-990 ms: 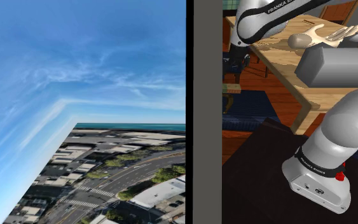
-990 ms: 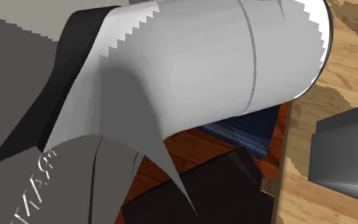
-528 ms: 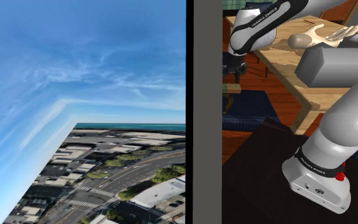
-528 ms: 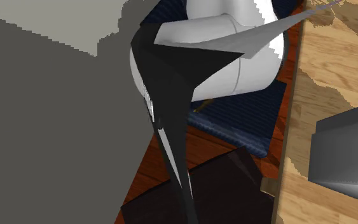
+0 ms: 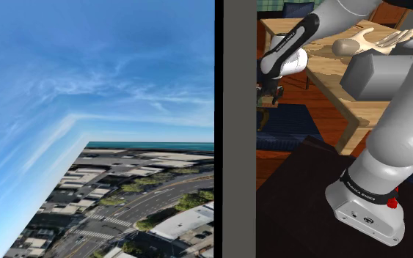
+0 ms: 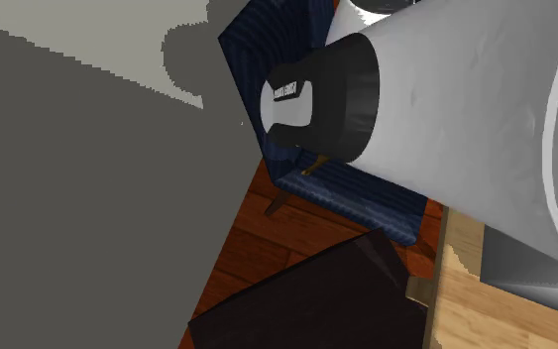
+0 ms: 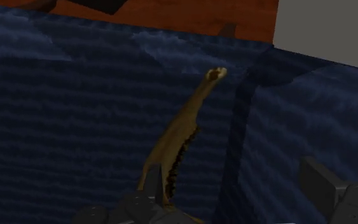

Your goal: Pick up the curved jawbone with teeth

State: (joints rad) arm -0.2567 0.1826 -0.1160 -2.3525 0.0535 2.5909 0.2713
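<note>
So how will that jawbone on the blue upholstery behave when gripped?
The jawbone looks thin and curved, so it is probably stiff and light, but apt to pivot if pinched off-centre. Its toothed edge looks jagged, so a grip may seat poorly there. The blue upholstery beneath probably gives when pressed.

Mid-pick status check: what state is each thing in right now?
gripper: open, fingers apart, above the blue cushion.
jawbone: lying on the blue cushion, not clasped, near end beside one finger.
grey box: resting on the wooden table, untouched.
</note>
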